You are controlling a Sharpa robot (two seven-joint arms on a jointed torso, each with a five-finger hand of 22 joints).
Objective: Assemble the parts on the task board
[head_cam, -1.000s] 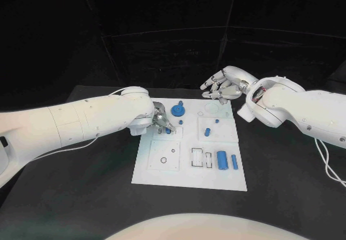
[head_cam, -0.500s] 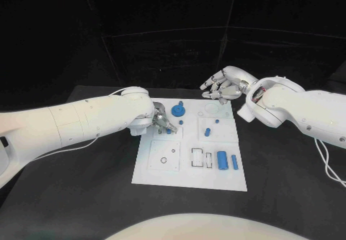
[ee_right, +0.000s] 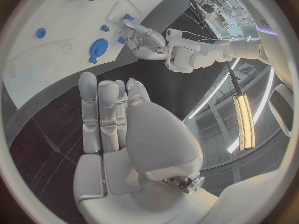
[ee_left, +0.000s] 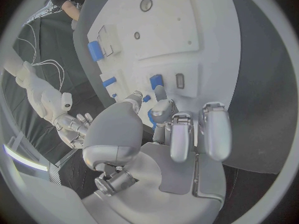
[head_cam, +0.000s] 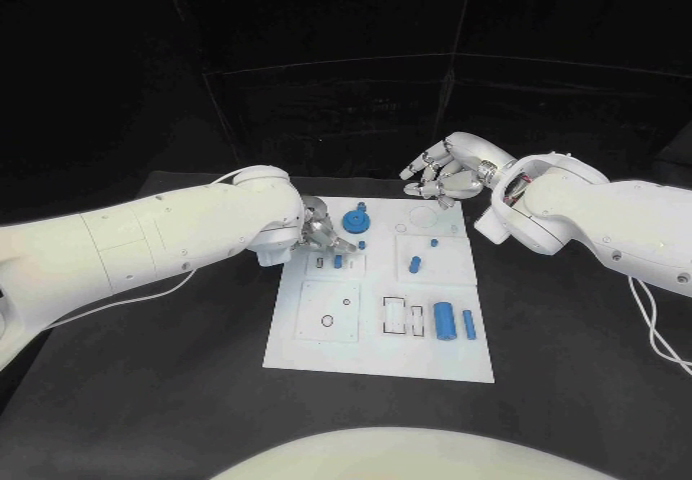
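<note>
Blue plastic parts look light, stiff and smooth to us. Nearest on the white task board [head_cam: 325, 345] lies the large cylinder [head_cam: 444, 319], best pinched across its sides. Farther, our left hand [head_cam: 323, 235] hovers beside a small peg [head_cam: 338, 261]; we cannot tell its grasp. Farthest, our right hand [head_cam: 449, 176] holds nothing, fingers loosely apart.

the left hand [head_cam: 326, 237] perhaps hides part of the task board [head_cam: 325, 350].
</note>
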